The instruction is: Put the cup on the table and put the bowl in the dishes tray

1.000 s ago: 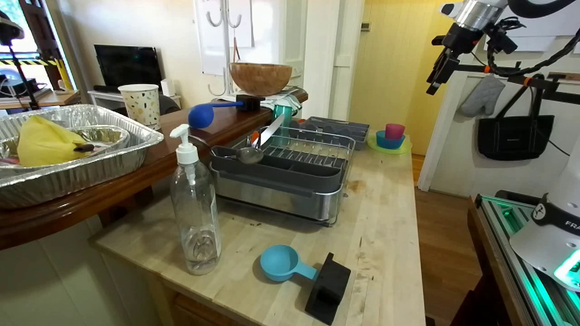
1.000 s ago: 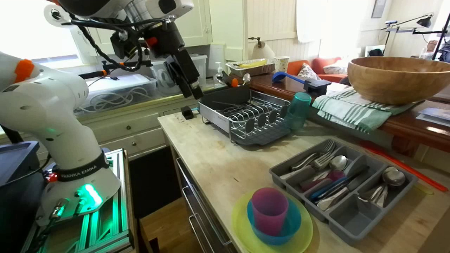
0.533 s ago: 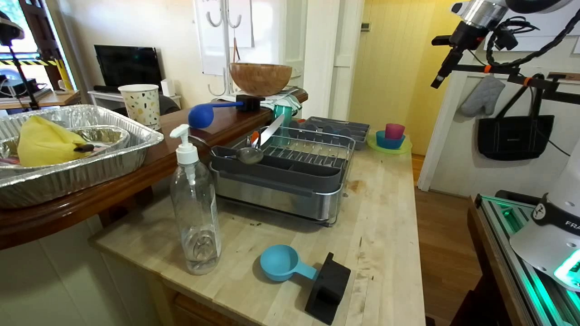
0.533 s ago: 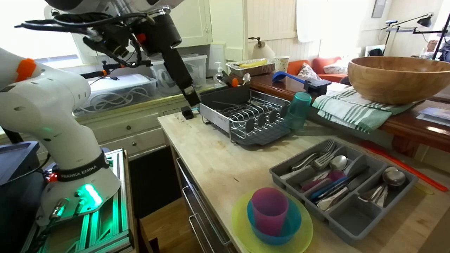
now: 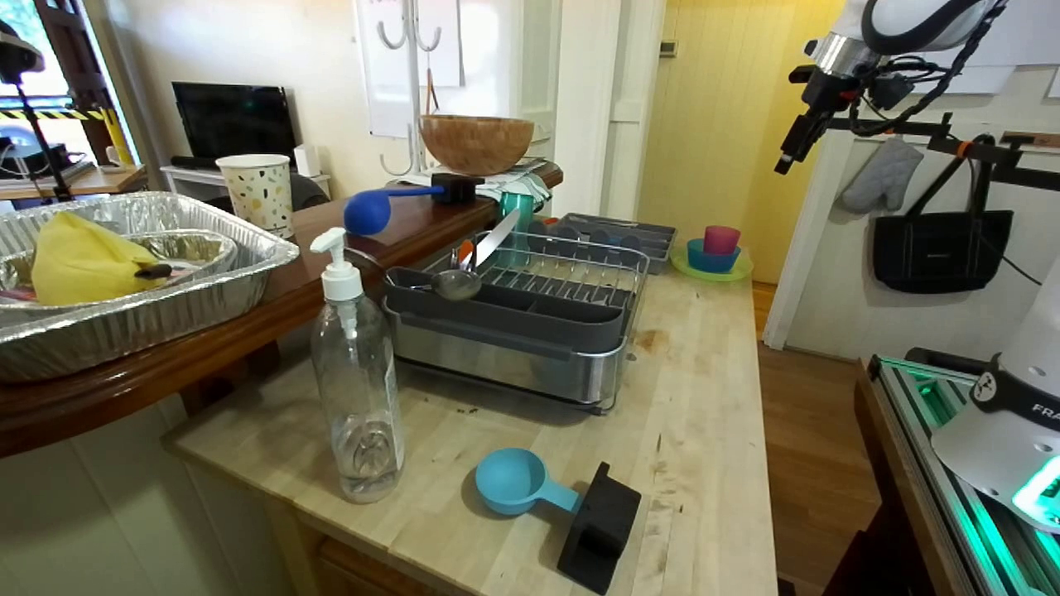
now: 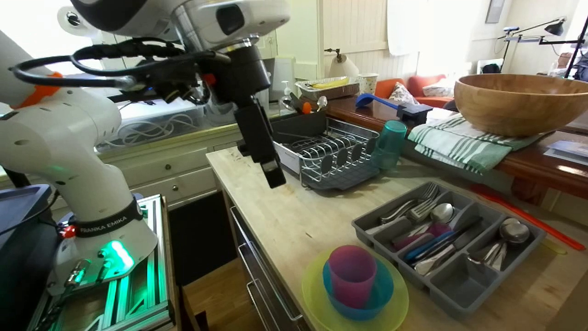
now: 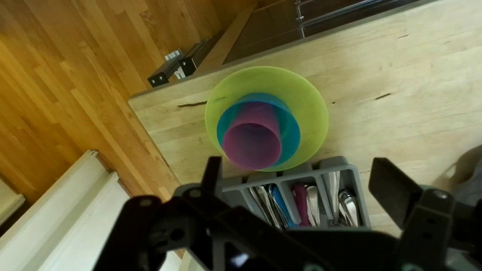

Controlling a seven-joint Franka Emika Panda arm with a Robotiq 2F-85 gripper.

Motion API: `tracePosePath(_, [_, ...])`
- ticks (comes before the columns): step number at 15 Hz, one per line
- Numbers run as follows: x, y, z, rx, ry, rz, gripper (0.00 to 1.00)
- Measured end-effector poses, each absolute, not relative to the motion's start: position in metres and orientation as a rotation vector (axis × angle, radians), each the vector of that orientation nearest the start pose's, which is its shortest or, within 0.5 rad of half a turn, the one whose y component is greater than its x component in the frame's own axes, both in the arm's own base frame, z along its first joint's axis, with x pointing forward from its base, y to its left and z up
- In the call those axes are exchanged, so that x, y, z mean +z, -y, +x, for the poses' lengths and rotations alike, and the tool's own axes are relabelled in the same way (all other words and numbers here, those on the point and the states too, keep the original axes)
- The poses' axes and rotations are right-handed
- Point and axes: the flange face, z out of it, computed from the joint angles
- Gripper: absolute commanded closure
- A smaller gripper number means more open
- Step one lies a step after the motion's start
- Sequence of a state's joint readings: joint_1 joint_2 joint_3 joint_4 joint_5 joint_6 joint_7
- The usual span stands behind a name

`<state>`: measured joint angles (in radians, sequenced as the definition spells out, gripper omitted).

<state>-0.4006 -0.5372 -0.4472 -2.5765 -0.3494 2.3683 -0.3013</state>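
Observation:
The pink cup stands inside the light-blue bowl, which sits on a yellow-green plate on the wooden table. The cup and bowl show fully in the wrist view. In an exterior view the cup and bowl are at the table's far end. The grey dishes tray stands farther along the table. My gripper is in the air above the table, between the dishes tray and the cup stack, touching neither. In the wrist view its fingers are wide apart and empty.
A grey cutlery tray lies beside the plate. A teal tumbler stands at the dishes tray's side. A clear pump bottle and a turquoise scoop are at the table's other end. A wooden bowl sits on the raised ledge.
My gripper has moved out over the table, lower and closer to the cup and bowl. It has turned, so its fingers now overlap edge-on in an exterior view. The cup and bowl have not moved.

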Motion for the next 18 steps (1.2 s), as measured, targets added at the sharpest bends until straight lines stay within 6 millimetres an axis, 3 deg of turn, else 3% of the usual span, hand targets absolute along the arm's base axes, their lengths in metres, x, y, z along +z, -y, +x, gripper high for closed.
tracePosePath(5, [0.443, 0.326, 0.282, -0.325, -0.517, -3.302, 0.00])
tracePosePath(8, [0.438, 0.333, 0.276, -0.307, -0.666, -3.278, 0.00])
tracePosePath(11, [0.420, 0.344, 0.277, -0.271, -0.800, -3.242, 0.00])
tracePosePath(18, [0.385, 0.372, 0.315, -0.267, -0.914, -3.208, 0.00])
